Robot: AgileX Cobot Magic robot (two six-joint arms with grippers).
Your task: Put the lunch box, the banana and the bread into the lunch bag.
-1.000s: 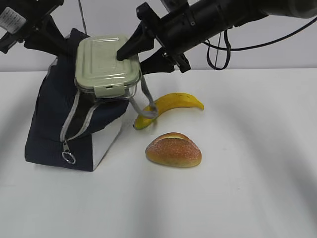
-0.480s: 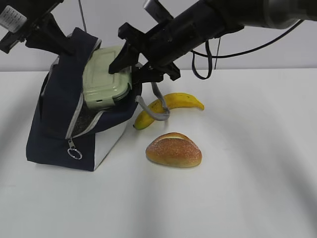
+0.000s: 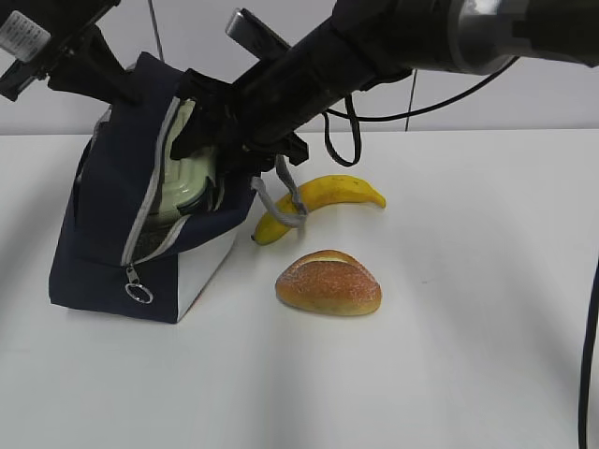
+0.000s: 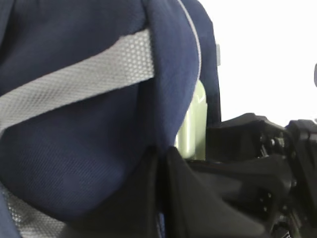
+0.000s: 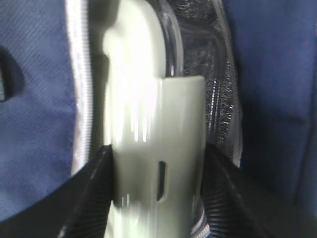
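Two food items lie on the white desk [image 3: 468, 355] in the exterior view, both outside the lunch bag [image 3: 108, 234]: the banana [image 3: 323, 201] and the bread [image 3: 328, 282]. The banana has its long axis running left to right, its lower end close to the bag, and a grey handle [image 3: 281, 192] of the bag hangs across that end. The bread sits in front of the banana, nearer the front edge of the desk, with its long axis also left to right. The bag stands at the left side of the desk with its mouth open. The lunch box [image 3: 182, 178] is on edge inside the opening, and only a strip of its green lid shows. The right gripper [image 3: 211, 140] reaches into the mouth from the right. The left gripper [image 3: 89, 61] holds the top of the bag at the back left.

From the left wrist view, the left gripper [image 4: 161, 163] has its fingers pressed together on the blue fabric. A thin slice of the lunch box [image 4: 193, 124] shows behind the fabric.

From the right wrist view, the right gripper [image 5: 157, 183] has its two dark fingers clamped on the sides of the lunch box [image 5: 148, 148]. The box stands with its long axis pointing into the bag, between the zipper edge and the dark lining.
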